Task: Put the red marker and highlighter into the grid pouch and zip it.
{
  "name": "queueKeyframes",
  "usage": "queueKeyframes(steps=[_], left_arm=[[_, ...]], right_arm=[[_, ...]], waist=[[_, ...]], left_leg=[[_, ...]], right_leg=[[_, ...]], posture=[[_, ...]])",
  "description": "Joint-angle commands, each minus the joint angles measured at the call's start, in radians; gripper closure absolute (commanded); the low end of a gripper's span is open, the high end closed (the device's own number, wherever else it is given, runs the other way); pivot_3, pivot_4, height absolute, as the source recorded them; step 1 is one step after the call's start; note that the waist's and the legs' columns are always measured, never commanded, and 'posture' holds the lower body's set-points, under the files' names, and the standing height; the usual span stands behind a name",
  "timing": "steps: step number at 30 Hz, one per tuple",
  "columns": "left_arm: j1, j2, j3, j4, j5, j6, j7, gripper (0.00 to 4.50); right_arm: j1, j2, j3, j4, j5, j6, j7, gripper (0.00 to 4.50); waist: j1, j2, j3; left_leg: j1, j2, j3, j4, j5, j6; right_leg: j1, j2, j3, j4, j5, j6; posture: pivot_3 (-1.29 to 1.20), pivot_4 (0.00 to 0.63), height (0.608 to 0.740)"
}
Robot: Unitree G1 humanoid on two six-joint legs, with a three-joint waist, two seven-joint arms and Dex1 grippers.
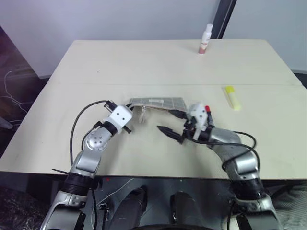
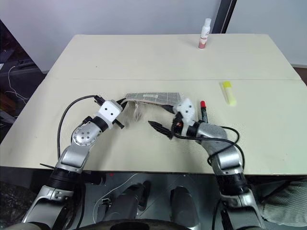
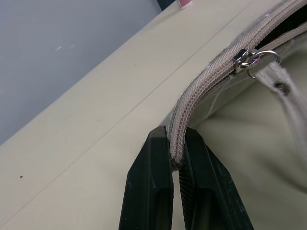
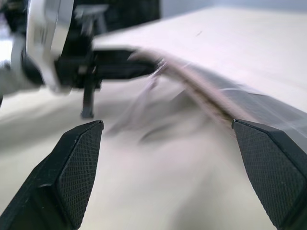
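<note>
The cream table (image 1: 144,62) has plenty of bare surface at the far side, where a small white-and-red bottle (image 1: 206,40) stands alone near the back edge. The grid pouch (image 1: 158,102) lies near the middle, well in from every edge, with open tabletop in front of it. The highlighter (image 1: 233,97) lies to its right, well apart. The red marker (image 2: 203,109) lies just beside the right wrist, near the pouch's right end.

The left arm reaches in low and level from the left. The left gripper (image 3: 175,160) has its fingers pressed together on the pouch's zip edge at the left end; the metal zip pull (image 3: 248,59) sits further along.

The right arm bends in from the right, pointing left. The right gripper (image 1: 171,122) stands spread wide, holding nothing, just in front of the pouch.
</note>
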Motion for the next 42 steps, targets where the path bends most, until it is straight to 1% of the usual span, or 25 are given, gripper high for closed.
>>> queueKeyframes(steps=[1,6,9,12,13,16,19,23,27,29,31,32,33,34,37,38,40,42], left_arm=[[-0.006,0.006,0.018,-0.022,-0.018,-0.023,-0.004,4.5],[-0.008,0.006,0.017,-0.001,-0.015,-0.033,-0.004,4.5],[-0.024,0.001,0.006,0.012,-0.004,-0.035,-0.001,4.5],[-0.033,-0.001,-0.003,0.02,0.004,-0.042,-0.001,4.5],[-0.035,-0.002,-0.003,0.023,0.005,-0.044,0.002,4.5],[-0.043,-0.002,-0.002,0.033,0.007,-0.047,0.007,4.5],[-0.044,0.001,-0.002,0.032,0.01,-0.047,0.01,4.5],[-0.036,0.0,-0.003,0.021,0.009,-0.045,0.014,4.5],[-0.024,0.004,-0.008,0.009,0.018,-0.046,0.018,4.5],[-0.019,0.005,-0.008,0.002,0.024,-0.046,0.019,4.5],[-0.018,0.006,-0.008,-0.002,0.029,-0.045,0.021,4.5],[-0.018,0.006,-0.007,-0.004,0.032,-0.045,0.021,4.5],[-0.018,0.006,-0.007,-0.006,0.032,-0.044,0.021,4.5],[-0.018,0.007,-0.006,-0.008,0.033,-0.044,0.021,4.5],[-0.02,0.006,-0.008,-0.008,0.035,-0.044,0.02,4.5],[-0.02,0.006,-0.009,-0.008,0.035,-0.045,0.02,4.5],[-0.022,0.004,-0.012,-0.006,0.035,-0.045,0.019,4.5],[-0.026,0.003,-0.015,-0.001,0.035,-0.046,0.017,4.5]], right_arm=[[0.045,0.019,-0.076,-0.104,0.025,-0.002,-0.108,0.05],[0.064,0.048,-0.119,-0.101,-0.055,-0.046,-0.289,0.05],[-0.011,0.039,-0.165,0.003,-0.145,-0.074,-0.432,0.05],[-0.077,-0.01,-0.174,0.129,-0.214,-0.089,-0.489,0.05],[-0.113,-0.031,-0.184,0.208,-0.237,-0.102,-0.514,0.05],[-0.213,-0.097,-0.192,0.429,-0.278,-0.162,-0.531,0.05],[-0.314,-0.167,-0.179,0.658,-0.306,-0.225,-0.511,0.05],[-0.438,-0.231,-0.186,0.923,-0.309,-0.276,-0.487,0.05],[-0.538,-0.261,-0.174,1.139,-0.311,-0.296,-0.456,0.05],[-0.564,-0.265,-0.169,1.203,-0.314,-0.293,-0.444,0.05],[-0.589,-0.26,-0.211,1.256,-0.26,-0.238,-0.421,0.58],[-0.592,-0.266,-0.195,1.274,-0.272,-0.234,-0.402,0.88],[-0.592,-0.271,-0.177,1.284,-0.289,-0.242,-0.393,1.33],[-0.591,-0.275,-0.166,1.287,-0.3,-0.25,-0.391,1.93],[-0.59,-0.266,-0.193,1.235,-0.257,-0.236,-0.362,3.36],[-0.588,-0.261,-0.203,1.206,-0.241,-0.231,-0.352,3.61],[-0.571,-0.251,-0.213,1.118,-0.209,-0.25,-0.312,3.59],[-0.517,-0.237,-0.19,0.946,-0.176,-0.3,-0.222,3.59]], waist=[[0.001,0.0,0.0],[0.001,0.0,0.0],[0.001,0.0,0.0],[0.002,0.0,0.0],[0.002,0.0,0.0],[0.002,0.0,0.0],[0.001,0.0,0.0],[-0.003,0.0,0.0],[-0.005,0.0,0.0],[-0.004,0.0,0.0],[-0.005,0.0,0.0],[-0.004,0.0,0.0],[-0.003,0.0,0.0],[-0.003,0.0,0.0],[0.001,0.0,0.0],[0.001,0.0,0.0],[-0.001,0.0,0.0],[-0.002,0.0,0.0]], left_leg=[[0.0,0.0,0.0,0.0,0.0,0.0],[0.0,0.0,0.0,0.0,0.0,0.0],[0.0,0.0,0.0,0.0,0.0,0.0],[0.0,0.0,0.001,0.0,0.0,0.001],[0.0,0.0,0.001,0.0,0.001,0.001],[0.0,0.0,0.001,0.0,0.001,0.001],[0.0,0.0,0.002,0.0,0.001,0.001],[0.0,0.0,0.003,-0.001,0.001,0.001],[0.0,0.0,0.003,-0.001,0.001,0.001],[0.0,0.0,0.003,-0.001,0.001,0.001],[0.0,0.0,0.003,0.0,0.001,0.002],[0.001,0.0,0.004,0.0,0.001,0.002],[0.001,0.0,0.003,0.0,0.001,0.002],[0.001,0.0,0.003,0.0,0.001,0.002],[0.001,0.0,0.003,0.0,0.001,0.002],[0.001,0.0,0.003,0.001,0.001,0.002],[0.0,0.0,0.003,0.001,0.001,0.002],[0.0,0.0,0.003,0.0,0.001,0.002]], right_leg=[[0.0,0.0,0.0,0.0,0.0,0.0],[0.0,0.0,0.0,0.0,0.0,0.0],[0.0,0.0,0.0,0.0,0.0,0.0],[0.0,0.0,0.0,-0.001,0.0,0.0],[0.0,0.0,0.0,-0.001,0.0,0.0],[0.001,0.0,0.0,-0.001,0.0,0.0],[0.001,0.0,0.0,-0.001,0.0,0.0],[0.001,0.0,0.0,-0.001,0.0,0.0],[0.001,0.0,0.0,-0.001,0.0,0.0],[0.001,0.0,0.0,-0.001,0.0,0.0],[0.001,0.0,0.0,-0.001,0.0,0.0],[0.002,0.0,0.0,-0.001,0.0,0.0],[0.002,0.0,0.0,-0.001,0.0,0.0],[0.002,0.0,0.0,-0.001,0.0,0.0],[0.002,0.0,0.0,-0.001,0.0,0.0],[0.002,0.0,0.0,-0.001,0.0,0.0],[0.002,0.0,0.0,-0.001,0.0,0.0],[0.001,0.0,0.0,-0.001,0.0,0.0]], posture=[[0.0,0.15,0.74],[0.0,0.15,0.74],[0.0,0.15,0.74],[0.0,0.15,0.74],[0.0,0.15,0.74],[0.0,0.15,0.74],[0.0,0.15,0.74],[0.0,0.15,0.74],[0.0,0.15,0.74],[0.0,0.15,0.74],[0.0,0.15,0.74],[0.0,0.15,0.74],[0.0,0.15,0.74],[0.0,0.15,0.74],[0.0,0.15,0.74],[0.0,0.15,0.74],[0.0,0.15,0.74],[0.0,0.15,0.74]])
